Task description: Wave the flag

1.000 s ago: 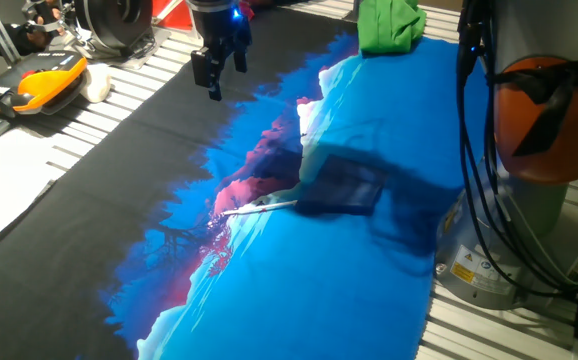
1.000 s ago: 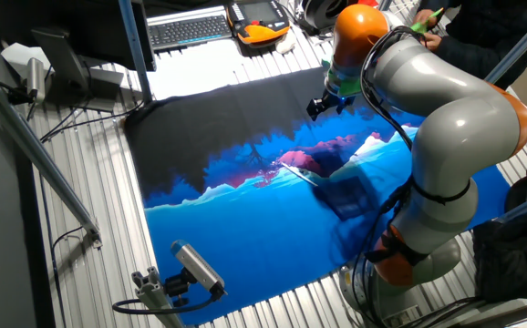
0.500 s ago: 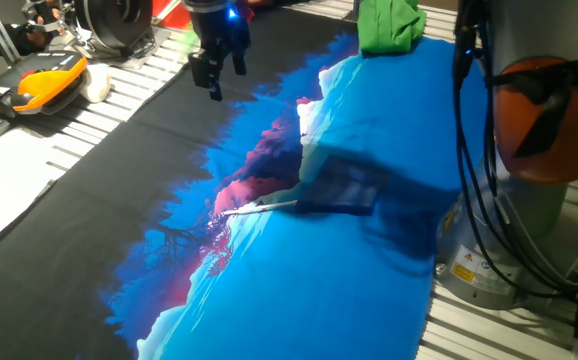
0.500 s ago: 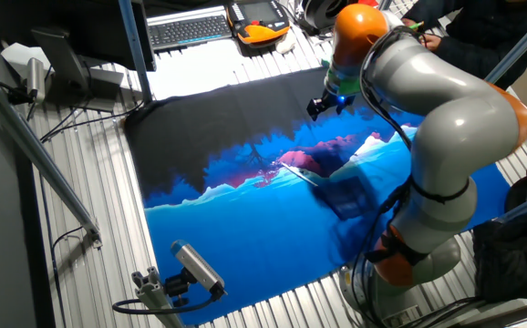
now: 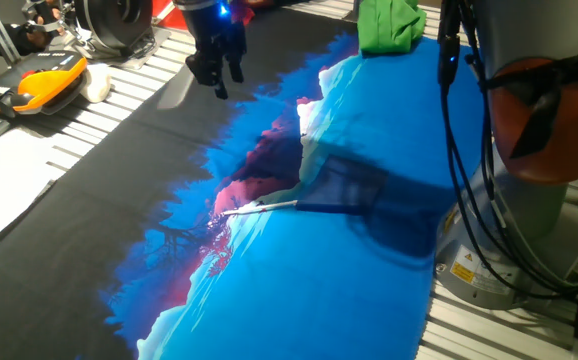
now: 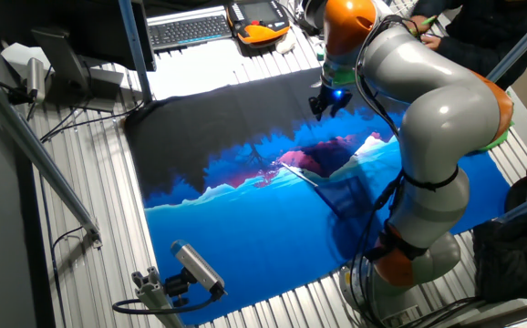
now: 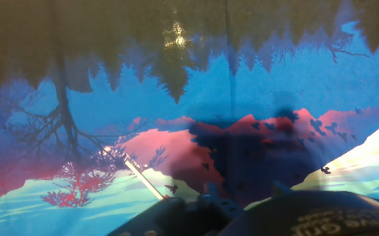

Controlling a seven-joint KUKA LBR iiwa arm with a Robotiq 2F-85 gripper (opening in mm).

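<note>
The flag lies flat on the printed tablecloth (image 5: 299,290): a dark blue cloth (image 5: 344,185) with a thin white stick (image 5: 259,207) pointing left. The other fixed view shows the flag's cloth (image 6: 346,191) and stick (image 6: 295,171) too. In the hand view only the stick (image 7: 143,180) is plain. My gripper (image 5: 214,77) hangs above the black part of the tablecloth, well beyond the flag and apart from it, also seen as the gripper (image 6: 323,103) in the other fixed view. Its fingers look spread, with nothing between them.
A green cloth (image 5: 389,25) lies at the far edge of the tablecloth. An orange and black pendant (image 5: 34,82) and papers sit at the left. The robot's base and cables (image 5: 529,150) stand at the right. A keyboard (image 6: 189,30) lies beyond the tablecloth.
The gripper has stayed almost in place and its wrist has turned. The flag has not moved.
</note>
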